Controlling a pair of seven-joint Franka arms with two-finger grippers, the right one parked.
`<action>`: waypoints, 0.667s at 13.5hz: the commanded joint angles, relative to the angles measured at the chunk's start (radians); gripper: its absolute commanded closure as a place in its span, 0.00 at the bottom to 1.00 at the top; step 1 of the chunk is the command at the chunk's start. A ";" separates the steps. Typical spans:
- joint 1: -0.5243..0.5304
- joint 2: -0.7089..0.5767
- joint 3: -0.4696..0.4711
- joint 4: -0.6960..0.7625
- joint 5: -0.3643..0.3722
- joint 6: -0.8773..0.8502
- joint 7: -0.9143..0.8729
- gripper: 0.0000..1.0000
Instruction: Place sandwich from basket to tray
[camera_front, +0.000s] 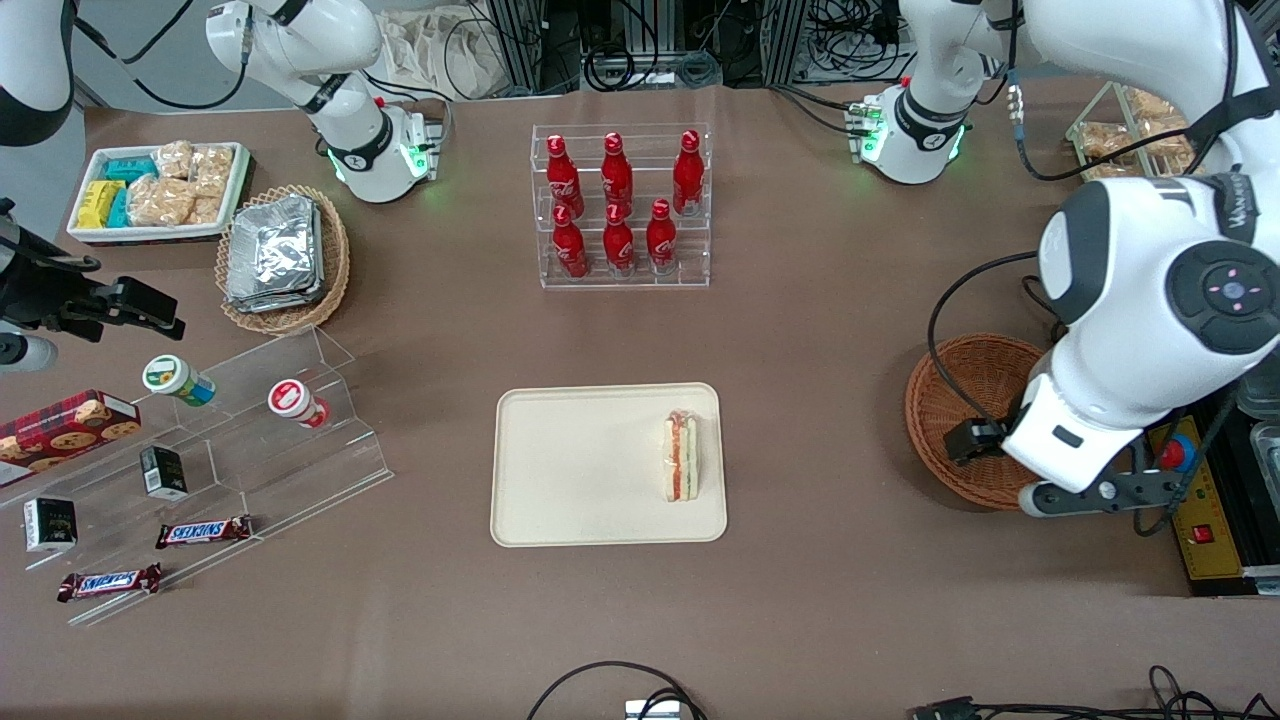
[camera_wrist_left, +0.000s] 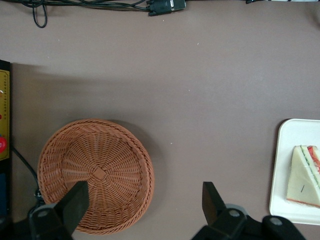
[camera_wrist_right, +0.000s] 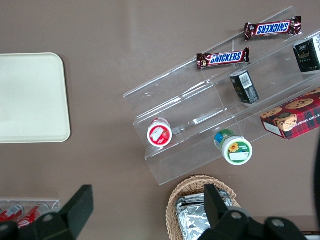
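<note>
The sandwich (camera_front: 683, 456), a wrapped white wedge with red and green layers, lies on the cream tray (camera_front: 590, 470), near the tray's edge toward the working arm's end. It also shows in the left wrist view (camera_wrist_left: 305, 175), on the tray (camera_wrist_left: 282, 165). The reddish-brown wicker basket (camera_front: 965, 400) is empty; the left wrist view shows its bare woven bottom (camera_wrist_left: 95, 175). My left gripper (camera_front: 1085, 490) hangs high over the basket's rim. Its fingers are spread wide with nothing between them (camera_wrist_left: 144, 192).
A clear rack of red bottles (camera_front: 620, 205) stands farther from the front camera than the tray. A clear stepped shelf with snacks (camera_front: 240, 440), a foil-packet basket (camera_front: 283, 255) and a white snack tray (camera_front: 155, 190) lie toward the parked arm's end. A yellow control box (camera_front: 1195, 500) sits beside the basket.
</note>
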 joint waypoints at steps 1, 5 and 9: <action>-0.010 -0.065 0.015 -0.056 -0.012 -0.008 0.039 0.00; 0.135 -0.096 -0.086 -0.056 -0.003 -0.031 0.059 0.00; 0.230 -0.146 -0.157 -0.060 -0.005 -0.042 0.110 0.00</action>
